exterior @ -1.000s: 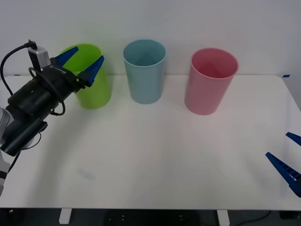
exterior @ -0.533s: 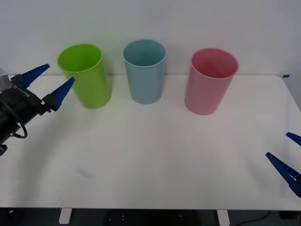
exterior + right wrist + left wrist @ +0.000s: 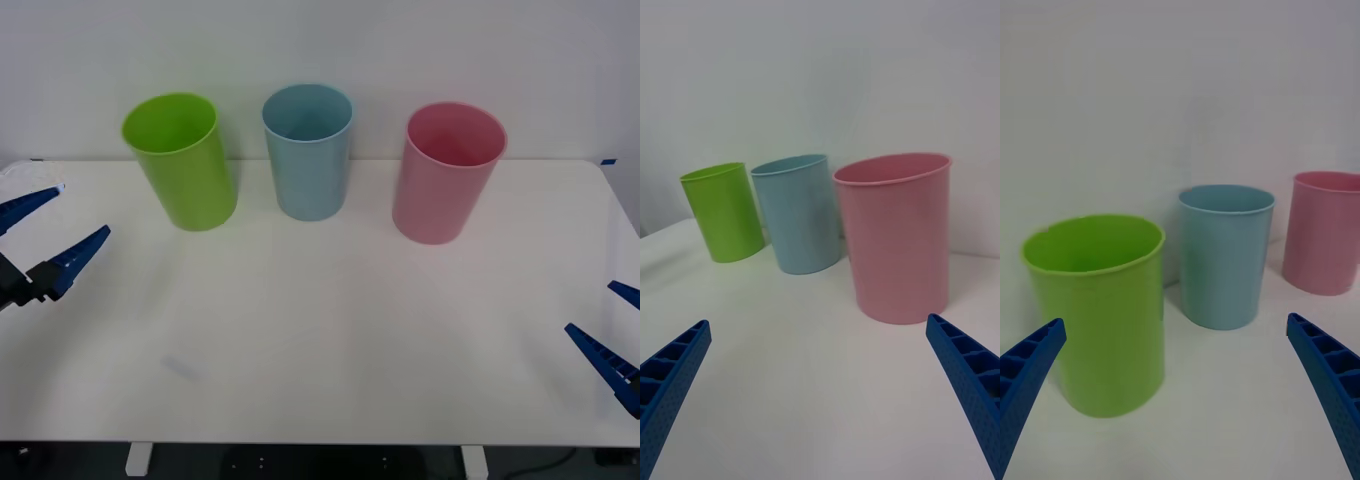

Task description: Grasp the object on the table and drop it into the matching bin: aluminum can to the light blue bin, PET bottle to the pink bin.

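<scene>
I see no can on table (image 3: 330,320). Maybe already inside blue bin (image 3: 308,150); can't see in. Pink bin (image 3: 447,170) to its right. Left gripper (image 3: 45,235) at table's left edge, wide apart, holding nothing. Right gripper (image 3: 615,335) at right edge, also spread, holding nothing. Can likely light, thin, slippery, easy to dent; I'd pinch middle gently.
</scene>
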Robot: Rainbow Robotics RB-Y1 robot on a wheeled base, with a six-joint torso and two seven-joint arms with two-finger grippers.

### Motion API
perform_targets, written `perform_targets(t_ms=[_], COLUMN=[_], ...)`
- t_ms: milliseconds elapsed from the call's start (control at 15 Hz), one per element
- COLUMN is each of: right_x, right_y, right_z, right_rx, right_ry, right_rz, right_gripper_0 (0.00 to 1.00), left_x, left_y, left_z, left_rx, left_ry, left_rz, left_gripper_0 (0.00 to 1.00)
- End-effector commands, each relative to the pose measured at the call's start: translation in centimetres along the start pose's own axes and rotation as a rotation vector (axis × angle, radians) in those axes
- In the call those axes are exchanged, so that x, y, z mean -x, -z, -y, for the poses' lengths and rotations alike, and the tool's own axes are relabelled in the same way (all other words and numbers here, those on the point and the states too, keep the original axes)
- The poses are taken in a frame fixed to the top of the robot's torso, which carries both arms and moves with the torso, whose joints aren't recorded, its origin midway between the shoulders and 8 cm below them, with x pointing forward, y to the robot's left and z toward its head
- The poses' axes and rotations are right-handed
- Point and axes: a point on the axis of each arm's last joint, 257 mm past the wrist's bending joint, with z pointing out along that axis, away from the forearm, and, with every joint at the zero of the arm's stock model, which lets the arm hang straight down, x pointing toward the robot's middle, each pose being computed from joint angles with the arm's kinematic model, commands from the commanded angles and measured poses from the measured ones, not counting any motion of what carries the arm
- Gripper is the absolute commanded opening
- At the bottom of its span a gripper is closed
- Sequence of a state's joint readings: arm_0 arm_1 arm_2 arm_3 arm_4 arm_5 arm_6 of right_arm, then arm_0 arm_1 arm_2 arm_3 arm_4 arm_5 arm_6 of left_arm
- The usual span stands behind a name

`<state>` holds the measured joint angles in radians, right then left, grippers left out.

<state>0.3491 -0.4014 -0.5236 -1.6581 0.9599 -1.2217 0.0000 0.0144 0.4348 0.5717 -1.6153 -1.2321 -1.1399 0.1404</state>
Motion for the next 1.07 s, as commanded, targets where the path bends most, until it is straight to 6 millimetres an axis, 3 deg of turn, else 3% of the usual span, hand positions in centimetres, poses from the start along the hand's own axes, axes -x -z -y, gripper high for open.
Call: perform_targets(t_ms=[67, 733, 1067], right_x=[0.0, 0.0, 0.0], right_y=[0.0, 0.0, 0.0], right_z=[0.0, 0.0, 0.0], right_rx=[0.000, 0.000, 0.000], right_ry=[0.000, 0.000, 0.000], right_rz=[0.000, 0.000, 0.000], right_gripper_0=[1.00, 1.00, 1.00], left_x=[-1.8, -5.6, -6.1], left_y=[2.0, 7.2, 7.5], left_z=[-0.2, 1.6, 2.4], left_rx=[0.012, 0.033, 0.021], left_ry=[-0.038, 0.078, 0.104], left_rz=[-0.098, -0.199, -0.204], left_gripper_0=[1.00, 1.00, 1.00])
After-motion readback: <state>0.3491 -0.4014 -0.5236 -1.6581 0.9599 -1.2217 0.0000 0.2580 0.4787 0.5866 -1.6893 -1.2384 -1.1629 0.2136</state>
